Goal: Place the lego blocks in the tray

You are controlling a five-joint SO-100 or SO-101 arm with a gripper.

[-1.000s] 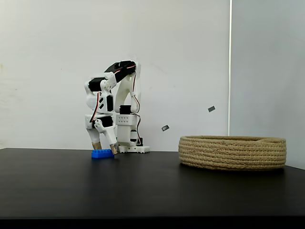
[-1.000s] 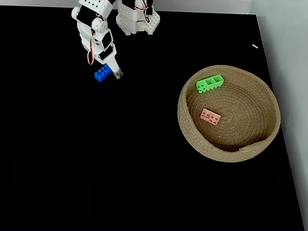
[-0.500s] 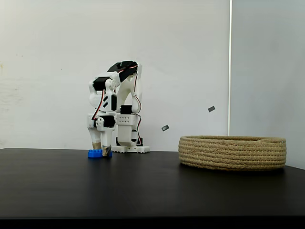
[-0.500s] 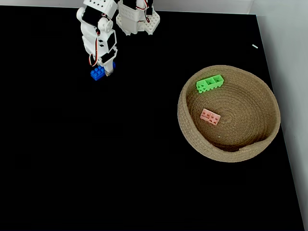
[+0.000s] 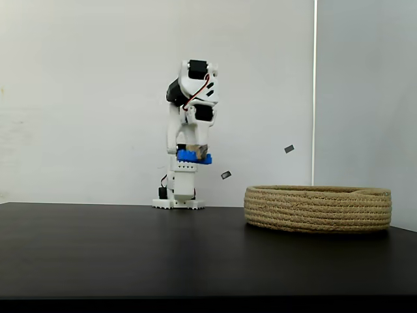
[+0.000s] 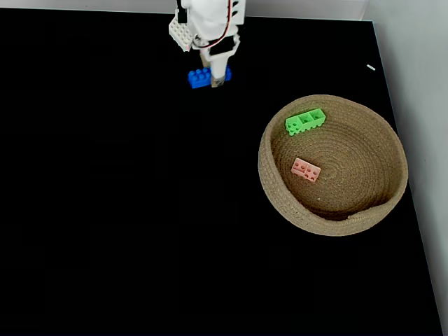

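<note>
Above the black table (image 5: 130, 254), hand (image 5: 194, 155) clamped on blue brick (image 5: 189, 156), green brick (image 6: 304, 122) and pink brick (image 6: 306, 169) inside basket (image 6: 280, 203) from above.

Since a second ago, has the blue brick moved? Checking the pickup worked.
Yes. The blue brick, shut in the gripper, has risen off the table and shifted right toward the woven basket.

1. Blue brick (image 6: 199, 77): bright blue, studded.
2. Green brick (image 6: 305, 122): bright green.
3. Pink brick (image 6: 306, 169): pale peach-pink.
4. Basket (image 6: 392, 140): tan coiled rope.
5. Table (image 6: 126, 224): black.
6. Arm (image 5: 190, 98): white, apparently with black motors.
</note>
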